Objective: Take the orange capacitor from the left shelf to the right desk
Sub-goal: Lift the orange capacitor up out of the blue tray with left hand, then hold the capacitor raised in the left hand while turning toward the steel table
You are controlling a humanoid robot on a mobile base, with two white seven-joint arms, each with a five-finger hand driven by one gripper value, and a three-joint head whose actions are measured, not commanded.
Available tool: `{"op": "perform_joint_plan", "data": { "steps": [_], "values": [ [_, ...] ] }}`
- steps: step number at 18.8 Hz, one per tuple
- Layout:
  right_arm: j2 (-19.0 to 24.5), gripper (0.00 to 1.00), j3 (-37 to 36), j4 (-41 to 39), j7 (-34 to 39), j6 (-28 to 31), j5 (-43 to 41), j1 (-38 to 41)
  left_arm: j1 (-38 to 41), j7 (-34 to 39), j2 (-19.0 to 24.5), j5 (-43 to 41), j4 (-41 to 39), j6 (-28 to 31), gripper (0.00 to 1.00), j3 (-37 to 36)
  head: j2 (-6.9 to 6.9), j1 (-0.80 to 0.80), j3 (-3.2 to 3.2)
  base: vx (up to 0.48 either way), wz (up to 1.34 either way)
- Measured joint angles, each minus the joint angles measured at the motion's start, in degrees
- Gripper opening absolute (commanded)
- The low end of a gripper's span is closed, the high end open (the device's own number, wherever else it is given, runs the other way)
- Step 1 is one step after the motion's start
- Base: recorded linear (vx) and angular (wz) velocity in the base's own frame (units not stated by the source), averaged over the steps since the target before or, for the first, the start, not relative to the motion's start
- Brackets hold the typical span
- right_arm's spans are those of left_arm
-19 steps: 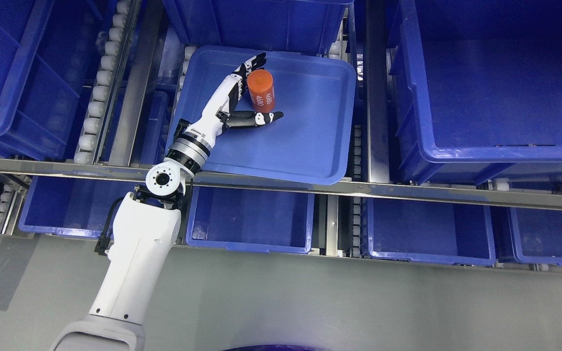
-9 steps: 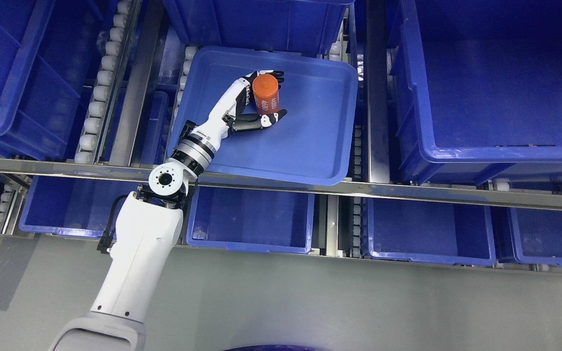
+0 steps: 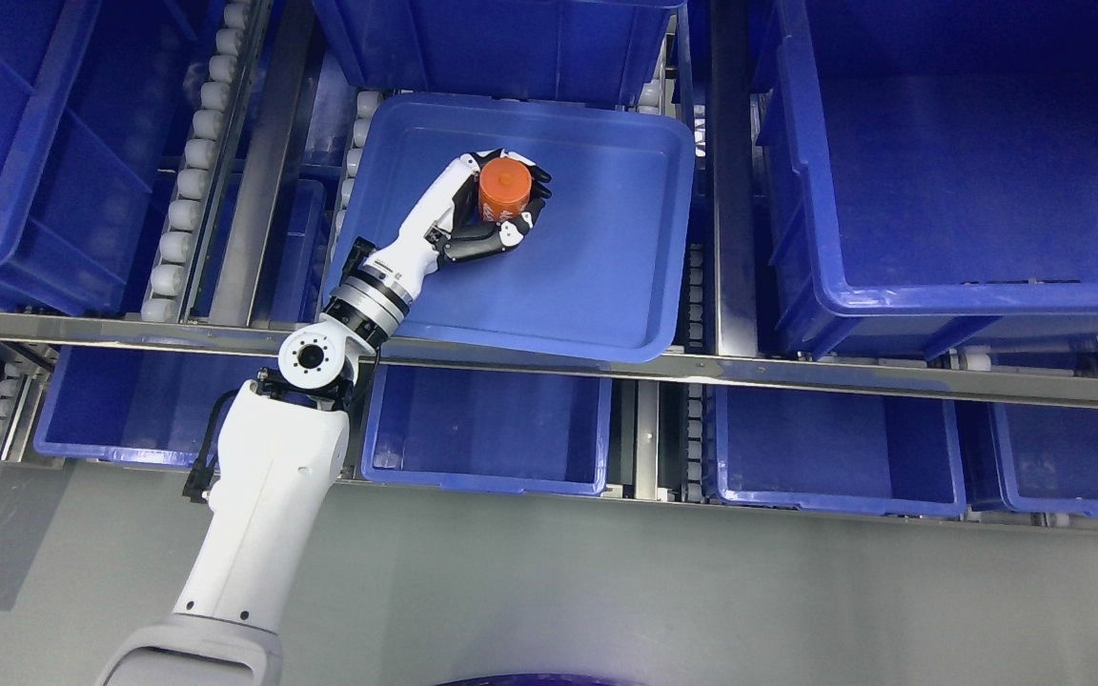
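Across the whole field, from above: steel flow-rack shelving (image 3: 549, 367) with white roller tracks (image 3: 189, 181), loaded with blue plastic bins on two levels.

At upper right, largest item: deep blue bin (image 3: 968, 162), filling most of that side. At upper left, a second deep bin (image 3: 25, 162), cut by the picture edge. At top centre, part of a third bin (image 3: 501, 43), just behind the tray.

Along the lower level, beneath the front rail: row of shallower blue bins, one below the tray (image 3: 487, 433), one to its right (image 3: 840, 453).

Along the bottom: grey floor (image 3: 654, 600).

At centre: shallow blue tray (image 3: 597, 276) with rounded corners, resting on the upper level, front edge at the rail.

From the lower left: white left arm (image 3: 263, 505), rising over the rail, wrist above the tray's left part.

Inside the tray, upper-left region: left hand (image 3: 477, 214), white with black fingers (image 3: 535, 186), curled around an upright orange capacitor (image 3: 502, 188). Thumb across the near side, fingers wrapped round the far side, orange top face showing between them. White print on the capacitor body, mostly covered by the thumb, not legible. Whether the capacitor rests on the tray floor or sits clear of it: cannot be told from this angle.
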Motion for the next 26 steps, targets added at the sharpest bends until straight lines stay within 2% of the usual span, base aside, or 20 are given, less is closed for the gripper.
{"op": "perform_joint_plan", "data": {
  "steps": [4,9,14,17,21,26],
  "values": [
    [0.0,1.0,0.0,0.0,0.0,0.0,0.0,0.0,0.2,-0.2,0.0,1.3,-1.4,-0.2,0.01,1.3,0.0,0.0,0.0,0.0,0.0],
    [0.0,1.0,0.0,0.0,0.0,0.0,0.0,0.0,1.7,0.7,0.0,6.2,-7.3,0.6,0.04,3.6,0.0,0.0,0.0,0.0,0.0],
    [0.0,1.0,0.0,0.0,0.0,0.0,0.0,0.0,4.2,11.3,0.0,8.7,-12.4,-7.0,0.06,5.1,0.0,0.0,0.0,-0.015,-0.03],
    [0.0,1.0,0.0,0.0,0.0,0.0,0.0,0.0,5.7,17.4,0.0,9.4,-14.6,-9.1,0.06,5.6,0.0,0.0,0.0,-0.088,-0.08],
    [0.0,1.0,0.0,0.0,0.0,0.0,0.0,0.0,8.7,20.4,0.0,9.8,-17.9,-10.1,0.05,6.2,0.0,0.0,0.0,-0.169,-0.11],
    [0.0,1.0,0.0,0.0,0.0,0.0,0.0,0.0,11.6,20.8,0.0,10.1,-21.2,-10.3,0.05,6.7,0.0,0.0,0.0,-0.229,-0.58]
  ]
}}
